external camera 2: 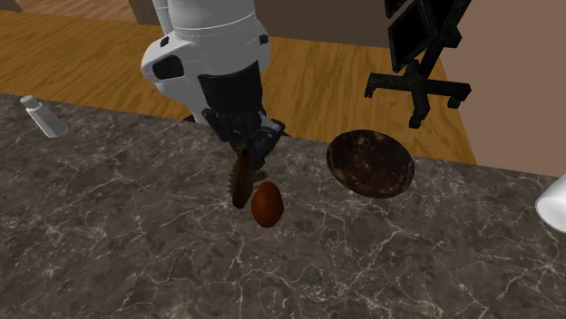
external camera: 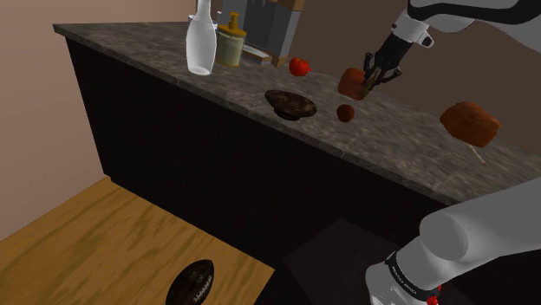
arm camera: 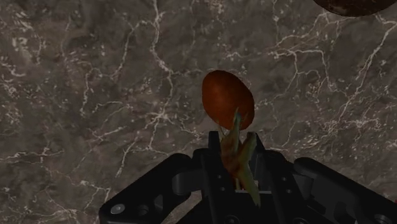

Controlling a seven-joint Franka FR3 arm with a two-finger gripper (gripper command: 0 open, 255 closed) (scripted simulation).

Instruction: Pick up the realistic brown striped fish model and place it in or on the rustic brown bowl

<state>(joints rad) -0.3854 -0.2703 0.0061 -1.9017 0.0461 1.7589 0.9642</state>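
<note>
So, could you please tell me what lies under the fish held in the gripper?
Below the fish lies a reddish-brown egg-shaped object on the dark marbled counter. The fish's tip covers that object's near edge, so contact cannot be judged.

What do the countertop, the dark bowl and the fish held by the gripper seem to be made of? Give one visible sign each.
Countertop: stone, likely marble; dark grey with pale branching veins. Bowl: perhaps fired clay; mottled dark brown, little shine. Fish, clasped in the gripper: material unclear; brown, striped, matte.
</note>
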